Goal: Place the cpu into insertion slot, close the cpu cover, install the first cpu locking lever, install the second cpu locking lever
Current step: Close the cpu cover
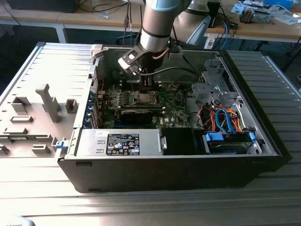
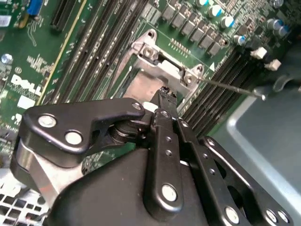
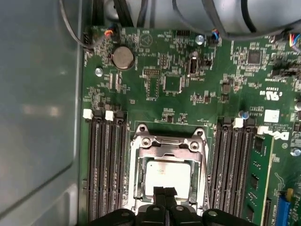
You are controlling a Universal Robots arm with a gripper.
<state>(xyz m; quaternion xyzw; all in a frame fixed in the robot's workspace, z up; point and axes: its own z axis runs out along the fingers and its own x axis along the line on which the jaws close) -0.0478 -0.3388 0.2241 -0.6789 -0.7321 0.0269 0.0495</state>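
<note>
The cpu lies flat in the insertion slot on the green motherboard, its silvery top showing. The cpu cover, a silver frame, lies down around it, the chip seen through its window. My gripper hangs straight over the socket inside the computer case, fingers pressed together with nothing between them. Its tips are at the cover's edge nearest the wrist; I cannot tell if they touch. A thin metal lever rod sticks out sideways from one corner of the socket.
Long black memory slots flank the socket on both sides. The grey case wall stands close by. A label-bearing power supply box sits at the case front, and a drive cage with blue and orange cables is at the exterior view's right.
</note>
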